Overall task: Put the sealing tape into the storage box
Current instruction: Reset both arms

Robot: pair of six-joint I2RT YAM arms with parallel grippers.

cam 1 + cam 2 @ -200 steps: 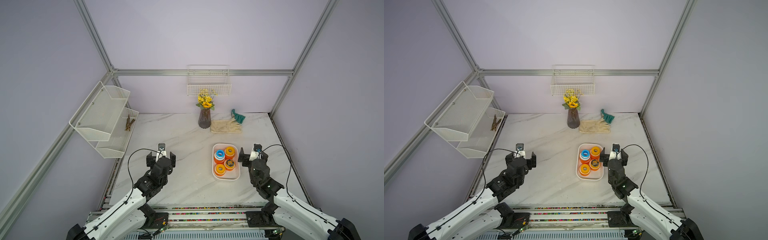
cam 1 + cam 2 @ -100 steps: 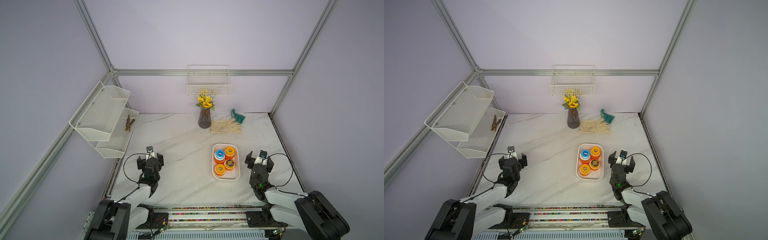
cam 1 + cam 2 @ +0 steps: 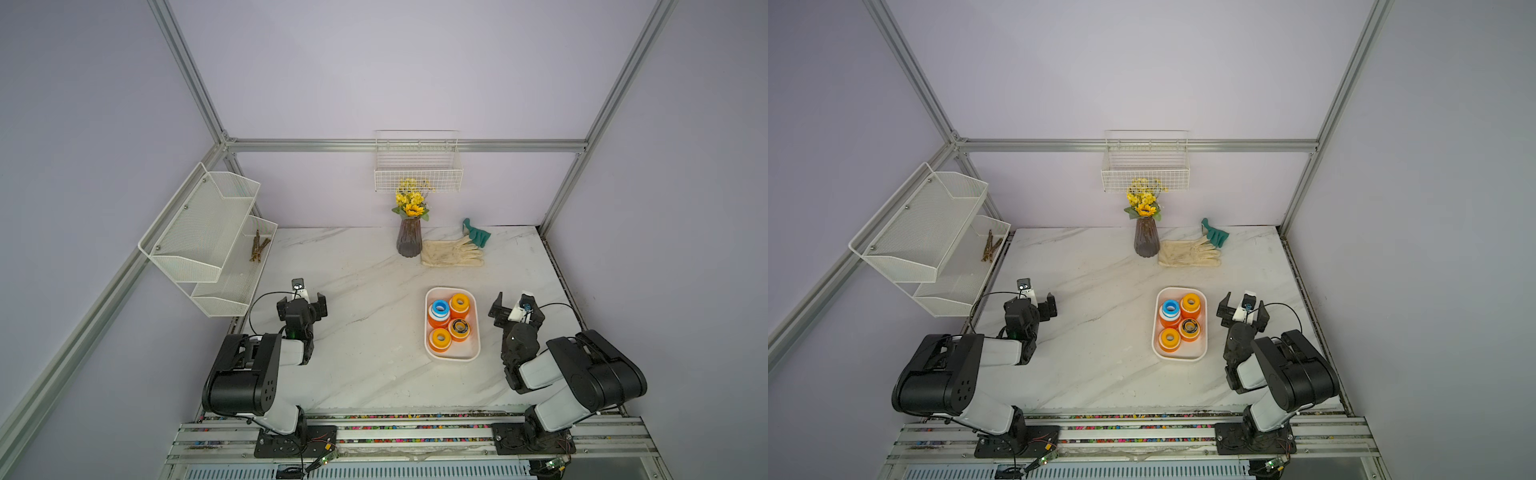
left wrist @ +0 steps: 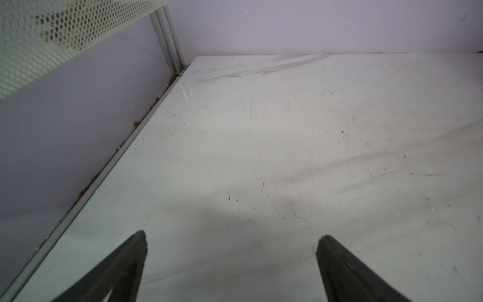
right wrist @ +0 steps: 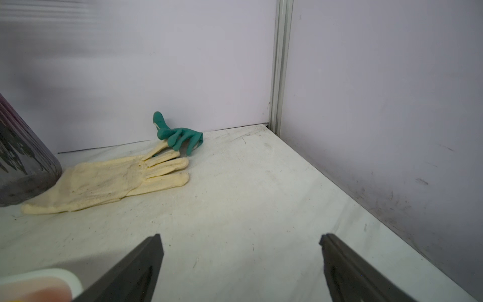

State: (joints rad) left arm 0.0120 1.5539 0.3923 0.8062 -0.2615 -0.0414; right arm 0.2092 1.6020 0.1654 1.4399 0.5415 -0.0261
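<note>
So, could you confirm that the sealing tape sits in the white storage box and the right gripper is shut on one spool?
Not quite: the right gripper is open and empty, with bare table between its jaws, as the right wrist view shows. The sealing tape does sit in the storage box.

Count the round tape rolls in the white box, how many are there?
4 show from above, all in the storage box: a blue-white roll far left, an orange roll far right, a black-yellow roll near right, a second orange roll near left. More may hide underneath.
</note>
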